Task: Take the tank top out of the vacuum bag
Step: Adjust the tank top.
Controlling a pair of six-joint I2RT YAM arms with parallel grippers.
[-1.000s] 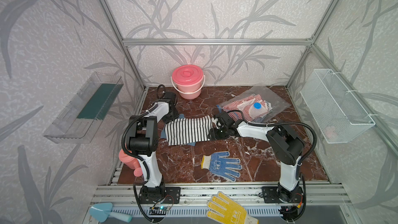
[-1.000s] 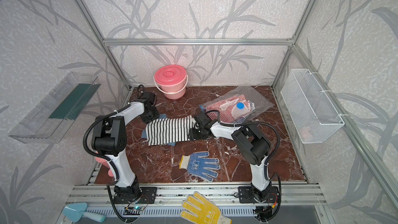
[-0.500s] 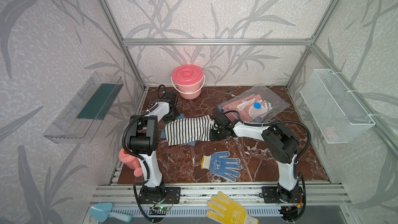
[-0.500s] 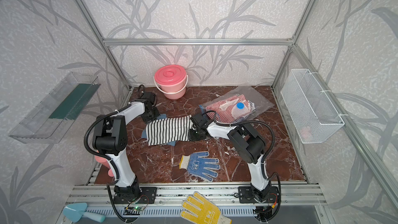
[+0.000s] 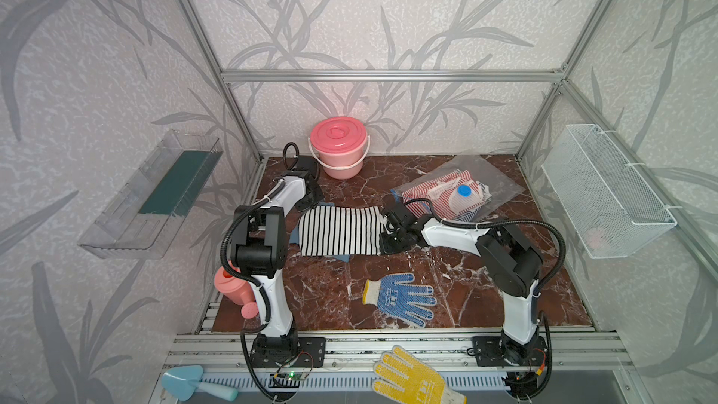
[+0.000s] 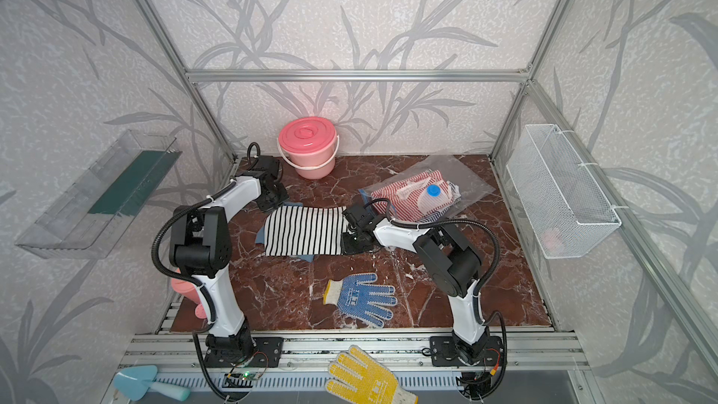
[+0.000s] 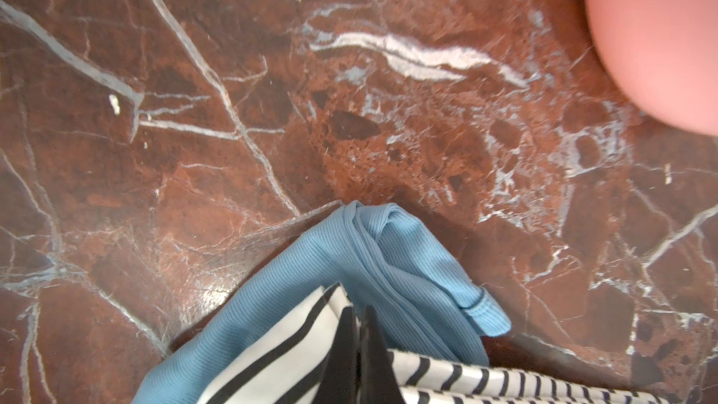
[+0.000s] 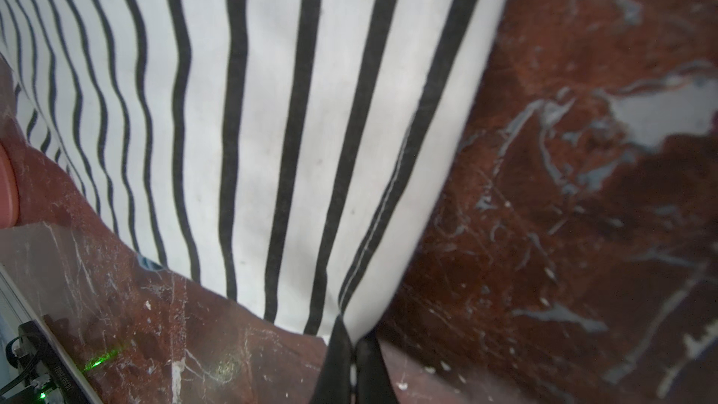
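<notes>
Our left gripper (image 7: 359, 328) and right gripper (image 8: 351, 347) have just pinched shut, each holding one end of the black-and-white striped top (image 5: 340, 231), which lies on the table (image 5: 388, 188) near the vacuum bag (image 5: 501, 188), so we think it is already out.

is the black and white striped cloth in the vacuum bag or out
Out: the striped cloth lies spread on the table beside the vacuum bag, left gripper and right gripper pinching opposite ends.

Bright, even light, soft shadows; close wrist views slightly blurred.
</notes>
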